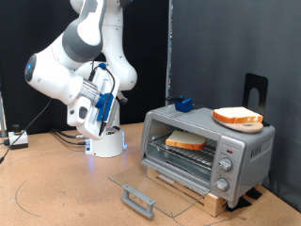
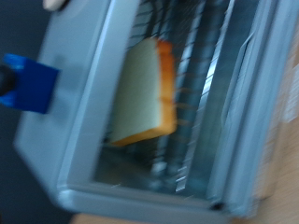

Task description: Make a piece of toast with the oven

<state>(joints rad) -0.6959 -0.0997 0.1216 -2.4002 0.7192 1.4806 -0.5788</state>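
One piece of toast (image 1: 186,141) lies flat on the wire rack (image 1: 179,152) inside the oven (image 1: 243,153), seen through the open front; the wrist view shows the same slice (image 2: 142,93), blurred, with its golden crust along one edge and the rack bars running under it. A second, similar slice (image 1: 238,117) rests on a round tan plate (image 1: 252,126) on the oven's roof, towards the exterior view's right. That makes two slices in all, one in the oven and one on the plate.

The oven's glass door (image 1: 155,183) is dropped fully open and lies nearly flat over the table (image 1: 56,198), its grey bar handle (image 1: 138,200) at the near end. Two knobs (image 1: 226,166) stand in a column on the front panel, too small to read. A small blue object (image 1: 182,104) sits on the roof near the back corner, and its shape is hard to make out in either view.

The gripper (image 1: 97,105) hangs at the exterior view's left, well apart from the oven, with nothing visibly between its fingers. Whether it is open or closed cannot be told, as blue fittings and the arm's body obscure the fingertips. The wrist view shows no fingers.
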